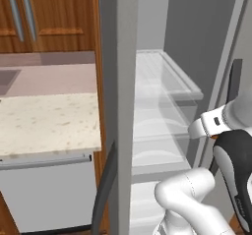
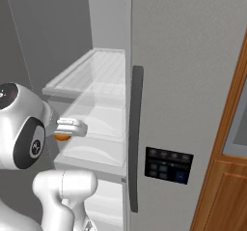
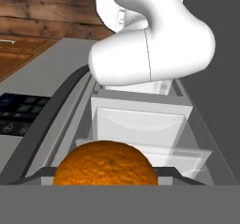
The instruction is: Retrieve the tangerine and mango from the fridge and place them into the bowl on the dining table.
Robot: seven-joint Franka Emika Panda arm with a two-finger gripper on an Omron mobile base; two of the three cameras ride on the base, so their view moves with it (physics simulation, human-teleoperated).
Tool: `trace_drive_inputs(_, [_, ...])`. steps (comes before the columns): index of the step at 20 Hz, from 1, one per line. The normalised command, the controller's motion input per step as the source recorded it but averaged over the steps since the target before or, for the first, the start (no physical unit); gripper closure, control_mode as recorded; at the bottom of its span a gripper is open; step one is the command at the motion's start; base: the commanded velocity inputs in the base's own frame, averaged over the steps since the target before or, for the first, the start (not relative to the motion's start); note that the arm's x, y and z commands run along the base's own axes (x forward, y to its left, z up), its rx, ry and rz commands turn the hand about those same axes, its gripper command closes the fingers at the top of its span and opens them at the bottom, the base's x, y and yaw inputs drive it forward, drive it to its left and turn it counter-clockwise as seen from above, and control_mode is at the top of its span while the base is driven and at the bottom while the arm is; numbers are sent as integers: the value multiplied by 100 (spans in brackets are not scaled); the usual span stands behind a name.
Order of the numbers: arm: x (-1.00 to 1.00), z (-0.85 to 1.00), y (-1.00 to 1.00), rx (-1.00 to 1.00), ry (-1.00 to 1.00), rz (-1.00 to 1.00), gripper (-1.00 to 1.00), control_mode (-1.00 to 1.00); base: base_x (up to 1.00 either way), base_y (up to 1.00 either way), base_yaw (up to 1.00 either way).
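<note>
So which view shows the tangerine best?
The hand view: the tangerine sits large and close, its top half plain. The right base view gives an orange sliver under the hand; the left base view barely a speck.

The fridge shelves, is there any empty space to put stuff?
Yes. The fridge's top clear shelf looks bare between its side walls. Lower down it's crowded: the end effector hangs by the shelf edge with the tangerine in it.

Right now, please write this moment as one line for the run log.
stage: fetching from fridge | fridge door: open | gripper: at shelves, closed on tangerine | mango: unseen | bowl: unseen
</note>
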Motion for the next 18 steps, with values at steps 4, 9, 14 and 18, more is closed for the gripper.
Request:
trace_drive_inputs(4, [0,0,0,0,0,0,100,100,-47,-22,15])
trace_drive_inputs(9, [0,0,0,0,0,0,100,100,-61,-25,10])
trace_drive_inputs(14, [0,0,0,0,0,0,100,100,-52,-29,6])
trace_drive_inputs(18, [0,0,0,0,0,0,100,100,-47,-46,13])
